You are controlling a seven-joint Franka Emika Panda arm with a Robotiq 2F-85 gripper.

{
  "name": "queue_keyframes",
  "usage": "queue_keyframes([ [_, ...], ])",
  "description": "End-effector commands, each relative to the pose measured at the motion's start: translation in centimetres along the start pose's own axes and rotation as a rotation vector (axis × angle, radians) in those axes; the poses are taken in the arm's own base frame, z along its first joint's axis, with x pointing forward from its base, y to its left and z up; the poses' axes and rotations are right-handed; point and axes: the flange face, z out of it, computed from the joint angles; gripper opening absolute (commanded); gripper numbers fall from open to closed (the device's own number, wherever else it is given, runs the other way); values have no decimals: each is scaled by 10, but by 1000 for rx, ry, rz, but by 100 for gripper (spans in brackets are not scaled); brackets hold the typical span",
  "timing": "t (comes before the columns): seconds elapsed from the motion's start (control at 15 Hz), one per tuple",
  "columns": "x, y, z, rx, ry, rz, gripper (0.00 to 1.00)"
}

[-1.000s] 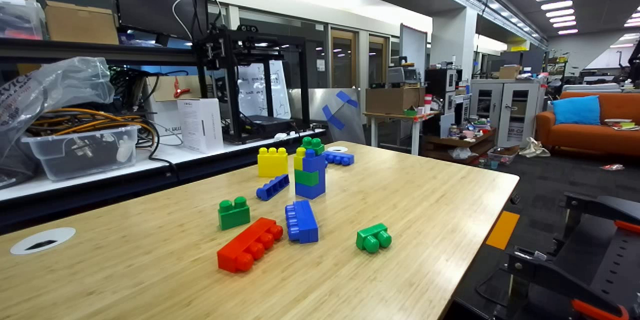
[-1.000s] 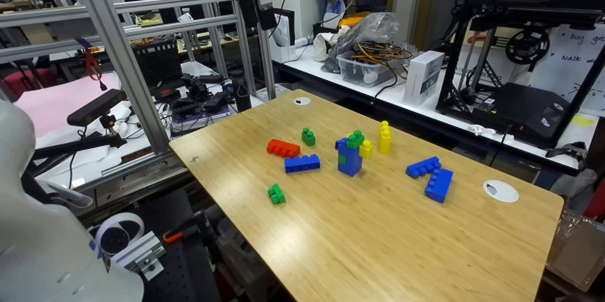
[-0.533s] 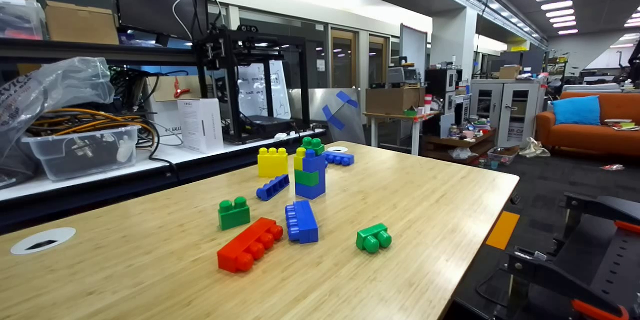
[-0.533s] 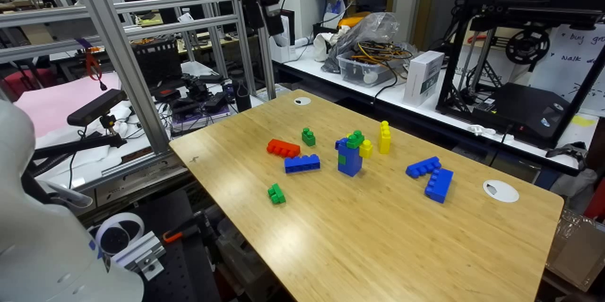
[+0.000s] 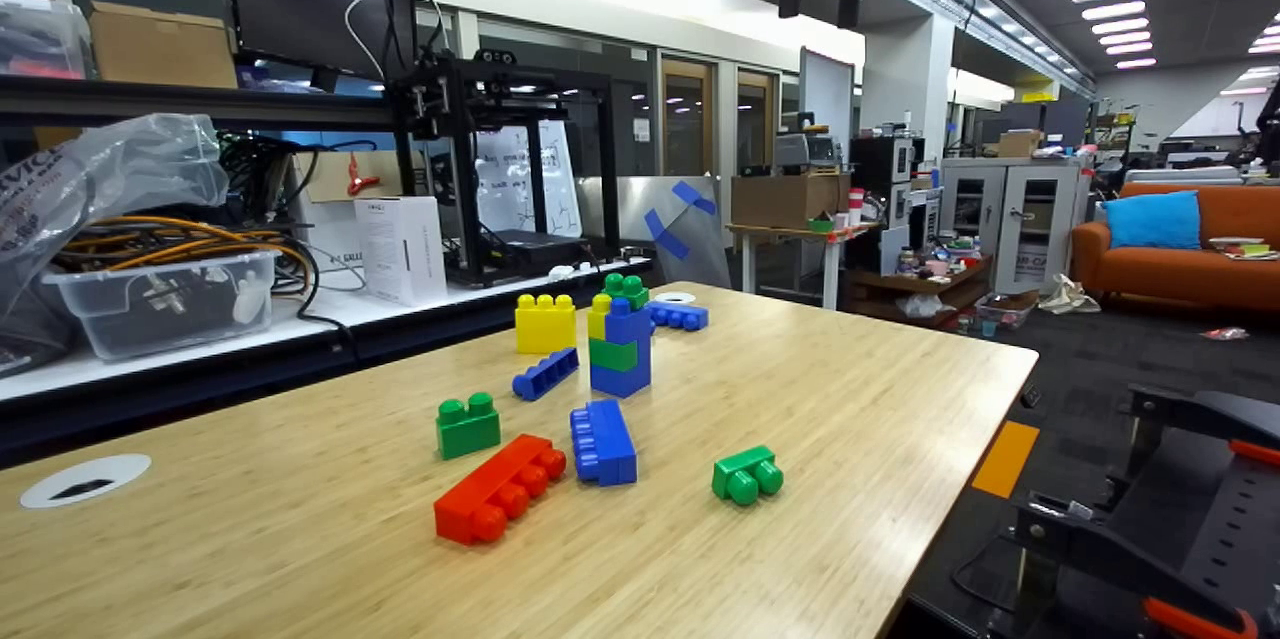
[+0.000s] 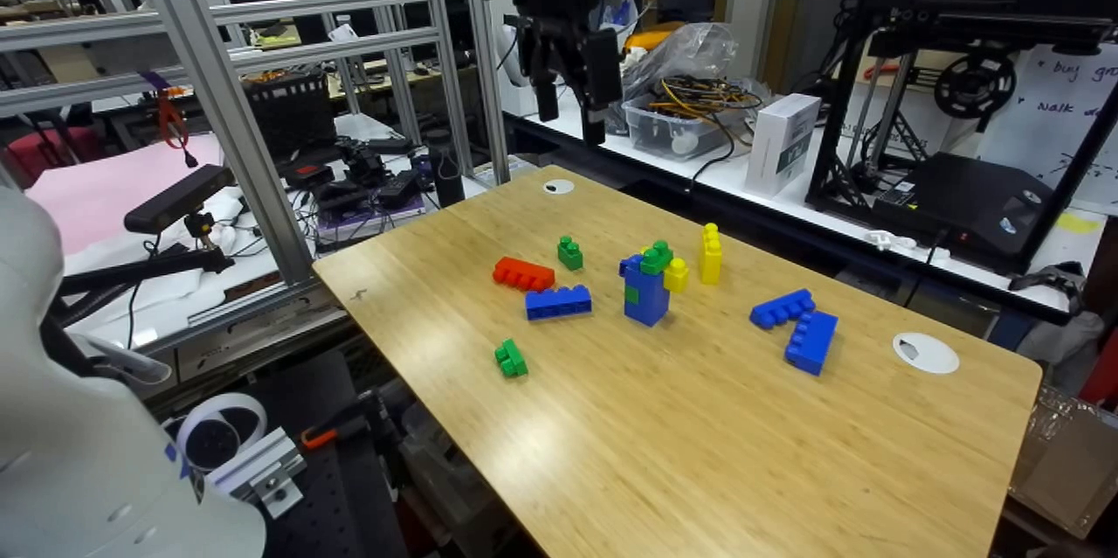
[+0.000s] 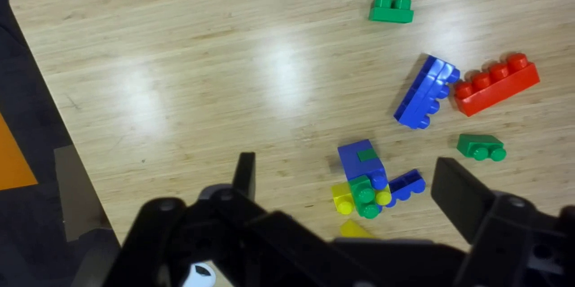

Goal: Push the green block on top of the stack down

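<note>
The bright green block point(image 5: 626, 291) sits on top of the stack point(image 5: 628, 344), a short upright blue tower with a green piece in its side and yellow bricks near its top. The green block point(image 6: 657, 258) and the stack point(image 6: 646, 296) also show in an exterior view. My gripper point(image 5: 820, 7) is open and empty, high above the table; it also shows in an exterior view point(image 6: 571, 123). In the wrist view the stack point(image 7: 355, 161) and the green block point(image 7: 363, 197) lie far below, between the spread fingers of the gripper point(image 7: 346, 163).
On the table point(image 6: 742, 453) around the stack lie a red brick point(image 6: 524, 273), a blue brick point(image 6: 559, 303), two small green bricks point(image 6: 570, 252) point(image 6: 511, 358), a standing yellow brick point(image 6: 711, 257) and two more blue bricks point(image 6: 782, 308) point(image 6: 810, 343). A shelf with a printer stands behind.
My gripper has moved down and to the right in an exterior view and has come into sight at the top of an exterior view. The bricks have not moved.
</note>
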Motion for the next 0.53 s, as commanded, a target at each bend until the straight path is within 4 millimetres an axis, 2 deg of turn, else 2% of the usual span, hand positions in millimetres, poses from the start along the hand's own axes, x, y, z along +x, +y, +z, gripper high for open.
queue_keyframes([
  [0.0, 34, -6, 24, 51, -11, -53, 100],
  [0.27, 65, -8, 70, 59, -45, -89, 100],
  [0.47, 77, -11, 108, 52, -81, -113, 100],
])
